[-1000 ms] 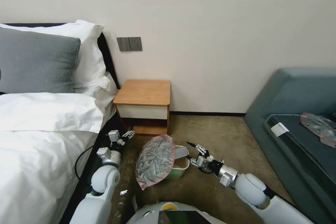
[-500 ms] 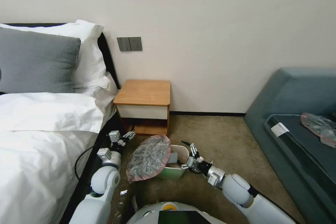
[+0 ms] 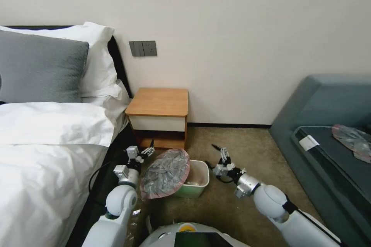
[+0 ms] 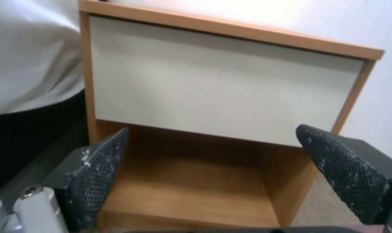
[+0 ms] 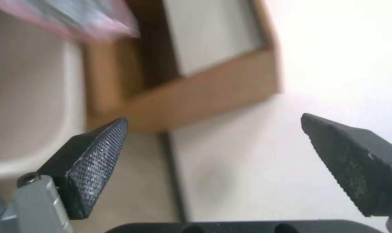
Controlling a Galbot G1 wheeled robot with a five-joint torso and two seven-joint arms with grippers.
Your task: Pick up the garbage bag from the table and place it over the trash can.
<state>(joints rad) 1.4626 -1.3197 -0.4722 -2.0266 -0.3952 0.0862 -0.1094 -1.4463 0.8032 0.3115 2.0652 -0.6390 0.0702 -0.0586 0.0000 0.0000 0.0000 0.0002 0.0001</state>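
Observation:
The garbage bag (image 3: 165,171), crumpled grey film with a pink rim, lies tilted over the left half of the trash can (image 3: 197,188), hanging past its left side. The can's cream inside shows on the right. My left gripper (image 3: 149,149) hovers open just left of the bag, facing the table (image 3: 159,102); in its wrist view the open left gripper (image 4: 212,131) frames the table's white drawer front (image 4: 222,87). My right gripper (image 3: 219,151) is open and empty, right of the can. From its wrist, the right gripper (image 5: 213,119) sees the trash can's rim (image 5: 32,139) and the garbage bag's pink edge (image 5: 88,19).
A bed (image 3: 46,150) with white bedding runs along the left, close to my left arm. A grey-blue sofa (image 3: 324,112) stands at the right with another pinkish clear bag (image 3: 353,139) on its seat. Brown carpet (image 3: 247,142) lies open between the can and the sofa.
My right gripper has pulled back from the can's rim, moving right and up. The bag has sunk from standing steeply to lying flatter over the can. My left gripper has edged towards the bag.

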